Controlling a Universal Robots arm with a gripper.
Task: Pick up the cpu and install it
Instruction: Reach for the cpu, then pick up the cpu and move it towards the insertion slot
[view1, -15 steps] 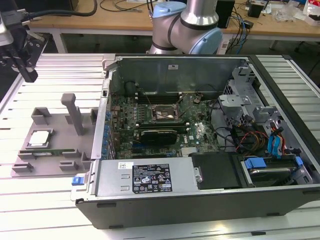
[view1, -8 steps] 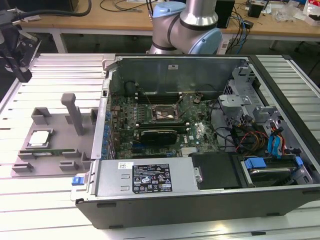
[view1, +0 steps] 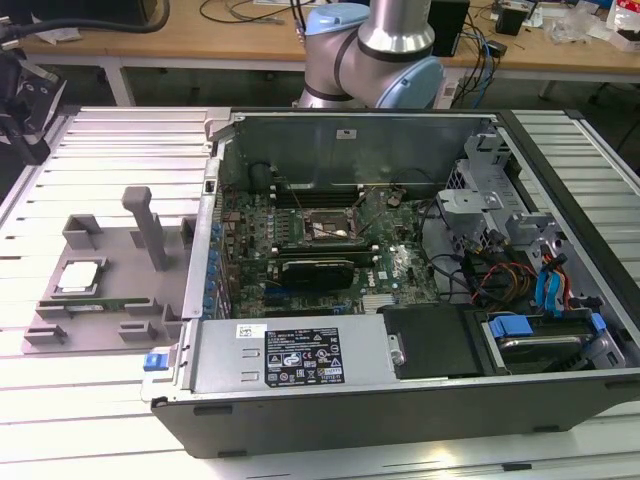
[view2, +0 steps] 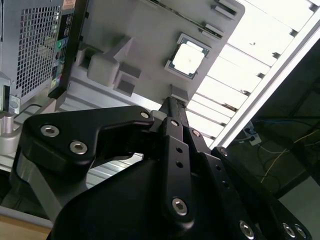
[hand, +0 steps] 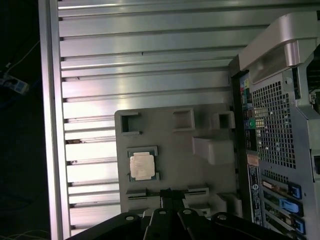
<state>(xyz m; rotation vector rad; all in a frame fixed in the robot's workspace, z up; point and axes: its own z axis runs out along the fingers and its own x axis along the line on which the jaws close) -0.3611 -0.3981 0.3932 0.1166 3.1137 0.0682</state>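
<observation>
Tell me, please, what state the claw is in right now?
The claw is closed and holds nothing; the cpu lies in the grey tray, untouched.

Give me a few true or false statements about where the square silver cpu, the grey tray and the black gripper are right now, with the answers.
1. The small square silver-topped cpu sits in a pocket of the grey plastic fixture tray. True.
2. The black gripper is holding the cpu. False: in both wrist views it is apart from the cpu, its fingers shut on nothing.
3. The dark metal computer case lies open, with its green motherboard exposed. True.
4. The cpu is already seated in the black square socket on the motherboard. False: it is on the tray, outside the case.
5. The tray lies at the exterior view's right of the case. False: it lies at that view's left.
</observation>
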